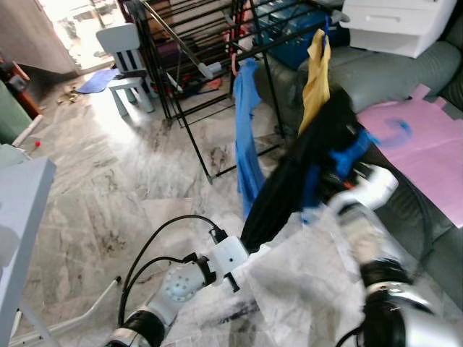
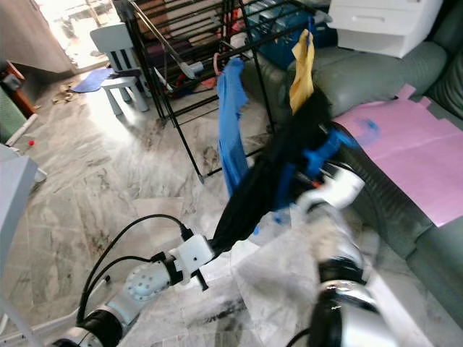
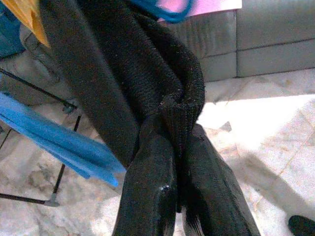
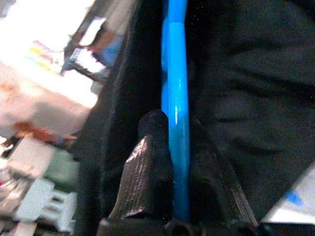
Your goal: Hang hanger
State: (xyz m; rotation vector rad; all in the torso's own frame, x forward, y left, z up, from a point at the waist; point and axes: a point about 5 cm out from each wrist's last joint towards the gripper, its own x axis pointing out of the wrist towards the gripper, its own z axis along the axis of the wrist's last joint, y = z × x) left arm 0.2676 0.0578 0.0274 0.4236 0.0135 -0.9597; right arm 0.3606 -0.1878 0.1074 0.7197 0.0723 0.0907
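Right wrist view showed your right gripper (image 4: 179, 162) pinching the blue hanger (image 4: 176, 93), with the black garment (image 1: 304, 173) draped around it; the left gripper (image 3: 178, 196) clamped its hem. You needed the hook above the drying rack (image 1: 217, 65) rail ahead.

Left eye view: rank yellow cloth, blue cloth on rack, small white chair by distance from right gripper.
From the right gripper, shut on the blue hanger:
1. yellow cloth, just ahead on the rack
2. blue cloth, leftward on the rack
3. small white chair, far left
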